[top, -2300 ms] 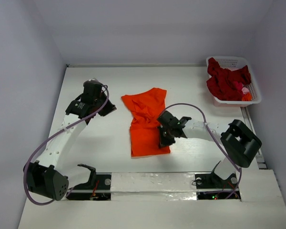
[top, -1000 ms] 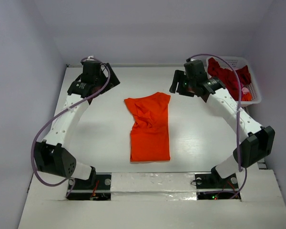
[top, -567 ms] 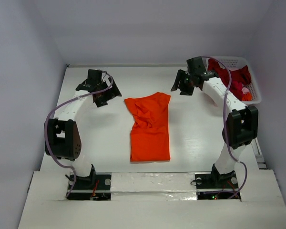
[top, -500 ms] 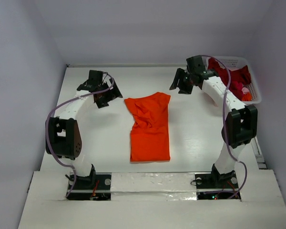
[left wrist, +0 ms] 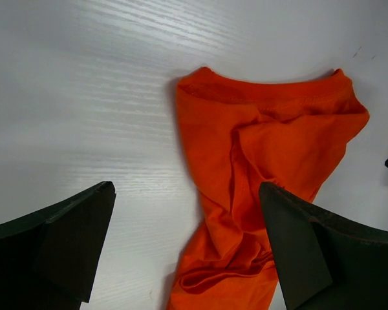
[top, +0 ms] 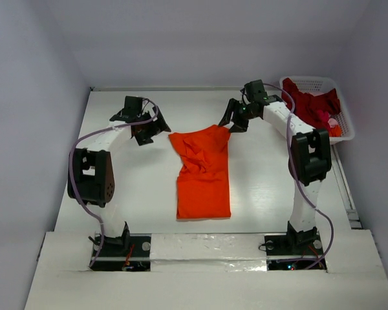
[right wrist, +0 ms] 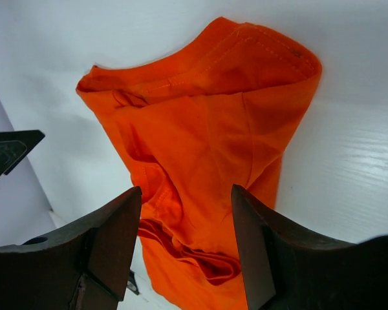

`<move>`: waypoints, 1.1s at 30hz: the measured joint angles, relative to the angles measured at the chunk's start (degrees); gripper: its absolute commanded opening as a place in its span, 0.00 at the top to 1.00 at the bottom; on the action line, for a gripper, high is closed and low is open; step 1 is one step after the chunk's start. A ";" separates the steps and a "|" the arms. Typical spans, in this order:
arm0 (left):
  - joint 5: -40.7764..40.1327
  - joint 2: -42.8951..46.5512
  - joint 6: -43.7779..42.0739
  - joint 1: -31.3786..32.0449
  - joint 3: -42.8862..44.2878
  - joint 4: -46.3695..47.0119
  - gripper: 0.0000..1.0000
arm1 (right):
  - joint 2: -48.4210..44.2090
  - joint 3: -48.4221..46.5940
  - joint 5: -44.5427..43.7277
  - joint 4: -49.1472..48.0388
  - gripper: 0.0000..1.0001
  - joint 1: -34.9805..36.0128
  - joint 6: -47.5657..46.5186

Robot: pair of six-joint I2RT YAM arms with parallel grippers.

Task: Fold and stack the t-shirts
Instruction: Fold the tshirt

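Note:
An orange t-shirt (top: 202, 171) lies folded lengthwise in the middle of the table, its far end wider and wrinkled. My left gripper (top: 154, 129) hangs open just off the shirt's far left corner. In the left wrist view the gripper (left wrist: 184, 194) straddles the shirt's (left wrist: 265, 148) left edge with nothing between its fingers. My right gripper (top: 231, 121) is open over the far right corner. The right wrist view shows the gripper (right wrist: 186, 190) spread above the orange cloth (right wrist: 207, 116) without gripping it. Dark red t-shirts (top: 305, 106) are heaped in the basket.
A white latticed basket (top: 313, 80) stands at the table's far right corner. The back wall runs just behind both grippers, and side walls close in the table. The arm bases are bolted at the near edge.
The left gripper has moved down and the right one up and farther out, toward the orange shirt's far corners. The left jaws opened wide. The shirt has not moved over the last second.

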State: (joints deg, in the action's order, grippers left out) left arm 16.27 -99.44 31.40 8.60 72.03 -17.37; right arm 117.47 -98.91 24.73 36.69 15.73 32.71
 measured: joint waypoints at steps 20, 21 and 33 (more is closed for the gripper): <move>12.90 -11.32 13.60 -1.09 -6.23 22.73 0.17 | 1.86 -7.54 3.41 0.42 0.37 -5.18 0.52; 13.68 -11.54 14.19 -1.46 -6.56 23.63 0.17 | 1.86 -7.54 3.43 0.42 0.37 -5.18 0.52; 19.52 -12.98 21.07 -5.14 -12.26 36.13 0.32 | 1.86 -7.52 4.07 0.37 0.38 -5.33 0.48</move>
State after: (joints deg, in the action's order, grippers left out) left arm 35.79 -112.42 52.47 3.46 59.77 18.76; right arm 119.33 -106.43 28.80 37.06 10.39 33.19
